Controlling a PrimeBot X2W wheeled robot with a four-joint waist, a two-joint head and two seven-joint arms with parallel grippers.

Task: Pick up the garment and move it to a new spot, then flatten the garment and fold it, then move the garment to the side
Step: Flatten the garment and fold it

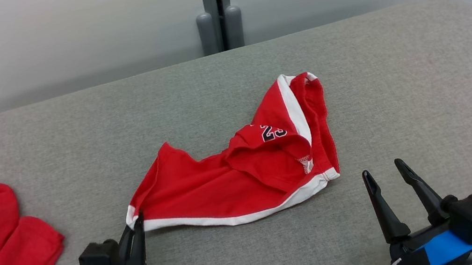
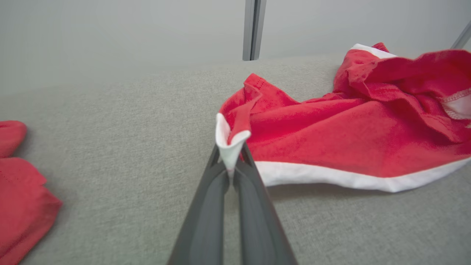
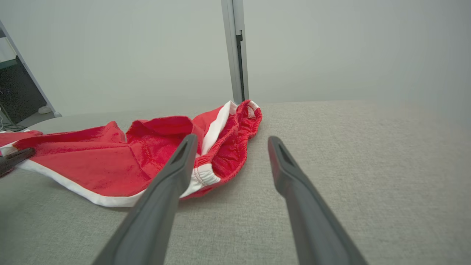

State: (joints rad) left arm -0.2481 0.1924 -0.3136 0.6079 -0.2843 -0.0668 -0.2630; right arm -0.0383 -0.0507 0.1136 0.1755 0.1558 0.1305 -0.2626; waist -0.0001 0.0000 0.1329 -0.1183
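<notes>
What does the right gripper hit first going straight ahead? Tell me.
Most likely the waistband end of the red shorts, just ahead of the open right gripper. Height above the grey surface is unclear, so it may only graze.

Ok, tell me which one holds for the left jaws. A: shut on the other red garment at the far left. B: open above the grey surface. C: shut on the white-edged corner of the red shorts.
C: the left wrist view shows the left jaws pinched together on the white-edged corner of the red shorts.
</notes>
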